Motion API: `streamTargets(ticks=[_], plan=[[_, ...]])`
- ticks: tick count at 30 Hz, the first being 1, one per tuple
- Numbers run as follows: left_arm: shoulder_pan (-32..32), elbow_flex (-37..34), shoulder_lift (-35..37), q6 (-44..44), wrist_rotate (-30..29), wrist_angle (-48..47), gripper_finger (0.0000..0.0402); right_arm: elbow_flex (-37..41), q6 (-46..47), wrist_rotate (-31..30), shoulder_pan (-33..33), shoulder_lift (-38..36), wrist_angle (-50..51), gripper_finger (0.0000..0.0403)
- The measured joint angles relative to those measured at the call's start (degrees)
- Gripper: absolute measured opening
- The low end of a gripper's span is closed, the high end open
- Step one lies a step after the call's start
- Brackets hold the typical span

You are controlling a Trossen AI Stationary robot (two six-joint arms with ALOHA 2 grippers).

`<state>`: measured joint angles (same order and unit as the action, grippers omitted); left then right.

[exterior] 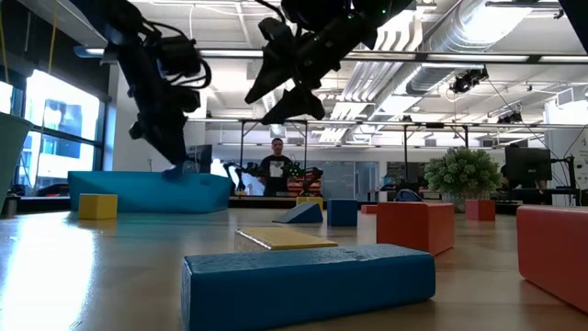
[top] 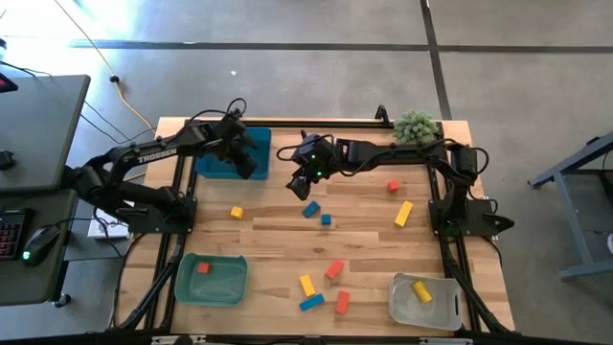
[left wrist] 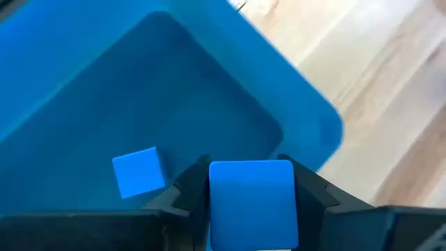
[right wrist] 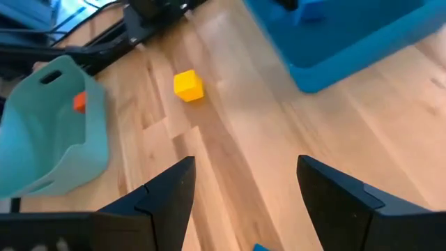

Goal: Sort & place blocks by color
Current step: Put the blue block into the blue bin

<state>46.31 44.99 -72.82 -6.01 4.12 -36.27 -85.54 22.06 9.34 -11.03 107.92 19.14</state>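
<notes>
Blocks are all over the wooden table (top: 287,240), so going left to right. At the near left, the green bin (top: 212,280) has one red block (top: 203,268) in it. At the far left, the left gripper (left wrist: 251,192) hangs over the blue bin (top: 213,165), clenched on a blue block (left wrist: 251,199), and a second blue cube (left wrist: 139,171) already lies on the bin floor below it. A yellow cube (top: 237,212) lies alone on the bare wood near that bin.

In the middle, the right gripper (top: 305,178) hovers above the table just beside the blue bin, fingers spread wide with nothing between them. Just in front of it are two small blue pieces (top: 311,209), near each other. Closer to the front edge there's a little cluster: a yellow bar (top: 306,285), a blue bar (top: 310,303) and two red blocks (top: 334,269).

Further right, a red cube (top: 393,186) and a long yellow bar (top: 403,214) lie apart on the wood. The clear bin (top: 402,305) at the near right holds one yellow block (top: 421,290). A small green plant (top: 417,126) stands at the far right edge.
</notes>
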Motion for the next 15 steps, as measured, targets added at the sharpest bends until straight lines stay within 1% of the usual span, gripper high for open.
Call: streamTargets(ticks=[4,9,15], plan=[[0.89,0.00,-2.26,0.14,-0.09,0.02,0.0114,0.00,1.54,-1.70,-2.26,0.00,-0.01,0.0238],[1.71,0.00,-4.26,-0.02,-0.09,0.02,0.0129,0.00,2.47,-4.72,-5.92,0.00,-0.03,0.0238],[1.72,0.00,-4.50,-2.35,-0.09,0.02,0.0152,0.00,1.39,-4.62,-10.84,0.00,0.20,0.0238]])
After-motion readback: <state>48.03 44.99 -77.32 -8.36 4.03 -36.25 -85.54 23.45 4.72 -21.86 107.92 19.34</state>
